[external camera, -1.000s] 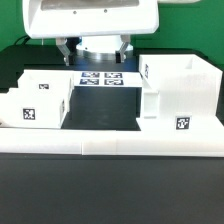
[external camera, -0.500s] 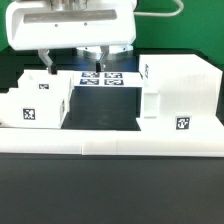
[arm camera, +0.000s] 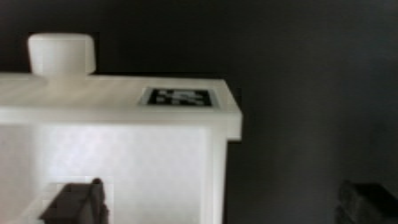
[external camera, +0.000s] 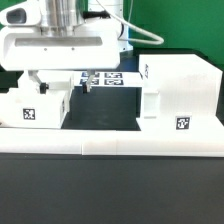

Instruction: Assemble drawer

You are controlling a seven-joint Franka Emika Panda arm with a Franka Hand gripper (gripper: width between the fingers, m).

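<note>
The white two-finger gripper (external camera: pixel 65 85) hangs spread wide over a small white open-top plastic tray (external camera: pixel 35 108) on the black tabletop (external camera: pixel 100 108), at the exterior view's left. The large boxy white plastic housing (external camera: pixel 185 85) stands well apart, at that view's right.

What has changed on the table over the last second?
The gripper swung from above the marker board toward the exterior view's left and came lower. It now hangs over the tray on that side, jaws open and holding nothing. That tray, the housing and the marker board kept their places.
</note>
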